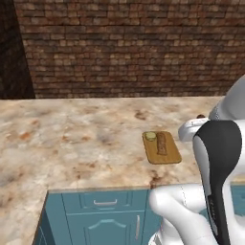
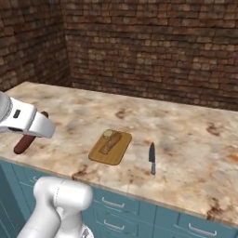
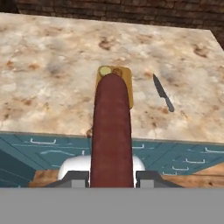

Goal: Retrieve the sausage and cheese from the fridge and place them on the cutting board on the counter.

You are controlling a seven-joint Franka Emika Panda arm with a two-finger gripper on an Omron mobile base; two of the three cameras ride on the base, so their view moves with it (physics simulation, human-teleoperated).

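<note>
My gripper (image 3: 112, 177) is shut on the sausage (image 3: 112, 131), a dark red-brown link that sticks out ahead of the fingers. In the hand view its far end points at the cutting board (image 3: 127, 83) on the counter (image 3: 48, 78). From the right base view the sausage (image 2: 24, 143) hangs under my hand at the left, well short of the cutting board (image 2: 114, 155). A tan-brown strip (image 2: 110, 143) and a pale yellow-green round piece (image 2: 108, 134) lie on the board; whether that piece is the cheese I cannot tell. The fridge is out of view.
A dark-handled knife (image 2: 152, 158) lies on the counter just right of the board. Teal drawer cabinets (image 1: 103, 217) run below the counter's front edge. A brick wall (image 1: 124, 48) closes the back, and a second brick wall (image 2: 28, 42) meets it at the left corner.
</note>
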